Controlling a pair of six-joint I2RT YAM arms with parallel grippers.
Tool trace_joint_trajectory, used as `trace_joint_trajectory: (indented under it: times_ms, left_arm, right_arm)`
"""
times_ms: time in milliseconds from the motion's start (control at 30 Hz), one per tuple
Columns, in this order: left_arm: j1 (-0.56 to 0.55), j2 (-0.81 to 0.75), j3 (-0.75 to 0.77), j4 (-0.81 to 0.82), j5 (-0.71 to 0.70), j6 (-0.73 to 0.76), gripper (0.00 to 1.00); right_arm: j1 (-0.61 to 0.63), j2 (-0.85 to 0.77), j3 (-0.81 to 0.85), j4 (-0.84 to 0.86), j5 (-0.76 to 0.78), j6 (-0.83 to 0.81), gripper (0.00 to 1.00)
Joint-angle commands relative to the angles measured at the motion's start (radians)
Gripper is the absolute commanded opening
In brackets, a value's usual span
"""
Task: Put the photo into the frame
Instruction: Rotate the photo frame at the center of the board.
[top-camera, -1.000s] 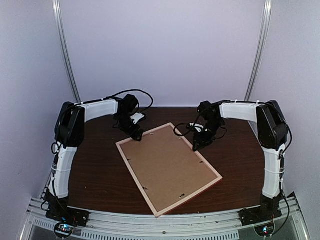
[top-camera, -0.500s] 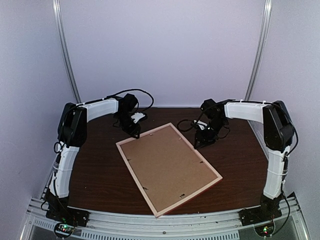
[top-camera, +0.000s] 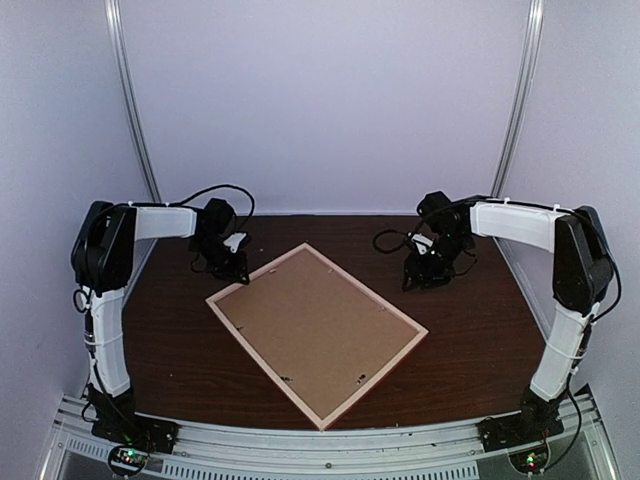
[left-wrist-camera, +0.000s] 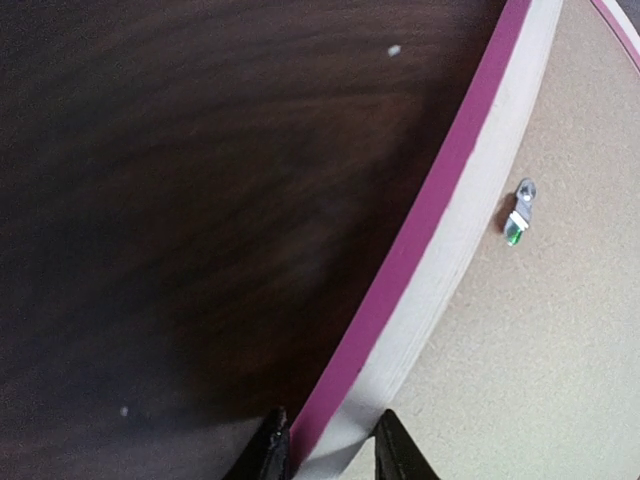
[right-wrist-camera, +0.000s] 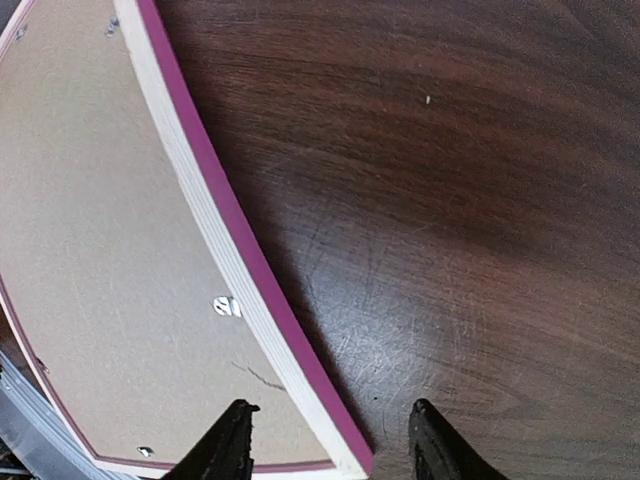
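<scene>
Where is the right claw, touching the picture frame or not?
Apart. In the top view, a strip of bare table shows between the right gripper and the frame, and the two never overlap.

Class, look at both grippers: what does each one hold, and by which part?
The left gripper pinches the frame by its rim. The right gripper is open and holds nothing.
</scene>
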Motion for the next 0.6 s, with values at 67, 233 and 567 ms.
trace_joint_trajectory:
  times_ms: [67, 233, 567]
  left_arm:
    - [0.057, -0.112, -0.277, 0.095, -0.074, -0.227, 0.33]
    - [0.056, -0.209, -0.437, 0.180, -0.039, -0.320, 0.36]
    - [-0.054, -0.314, -0.603, 0.189, -0.010, -0.364, 0.39]
  right_arm:
    - [0.004, -0.062, -0.106, 0.039, 0.026, 0.110, 0.64]
    - [0.033, -0.102, -0.196, 0.094, 0.028, 0.179, 0.70]
    - [0.079, -0.072, -0.318, 0.214, 0.002, 0.278, 0.69]
